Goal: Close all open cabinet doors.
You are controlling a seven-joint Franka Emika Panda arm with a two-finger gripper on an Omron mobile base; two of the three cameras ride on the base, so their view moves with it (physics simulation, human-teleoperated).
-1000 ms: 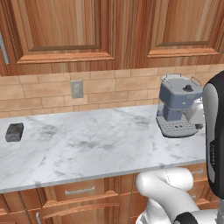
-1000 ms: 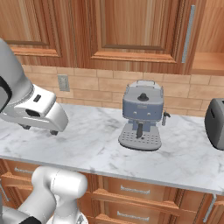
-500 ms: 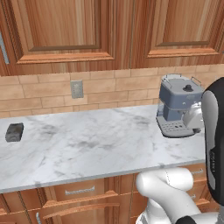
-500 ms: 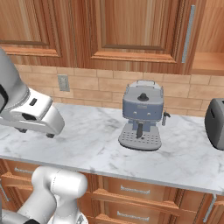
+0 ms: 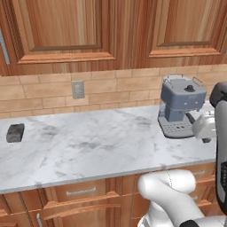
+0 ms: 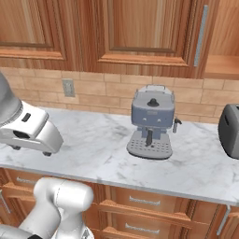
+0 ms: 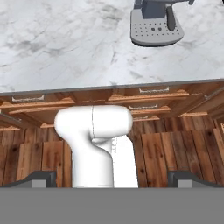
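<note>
Reddish-brown upper cabinet doors [image 5: 66, 31] hang above the counter and look flush in the left base view. In the right base view, one cabinet door [image 6: 149, 30] carries a long silver bar handle [image 6: 200, 35]; right of it an open cabinet bay [image 6: 223, 42] shows its inner shelf. My gripper [image 6: 31, 150] hangs at the left, over the counter's front edge and far below the doors. The hand view has it facing down at the floor. Its fingertips [image 7: 41, 178] stand wide apart, so the gripper [image 7: 112, 180] is open and holds nothing.
A grey-blue coffee machine [image 6: 151, 121] stands on the marble counter [image 5: 88, 146]. A dark toaster [image 6: 229, 130] sits at the far right and a small black block [image 5: 15, 132] at the far left. A wall outlet [image 5: 78, 89] is on the brick backsplash. Drawer fronts [image 5: 80, 191] run below the counter.
My hand has drawn back and sunk a little, sliding left and down in the right base view. Nothing on the counter and no door has moved.
</note>
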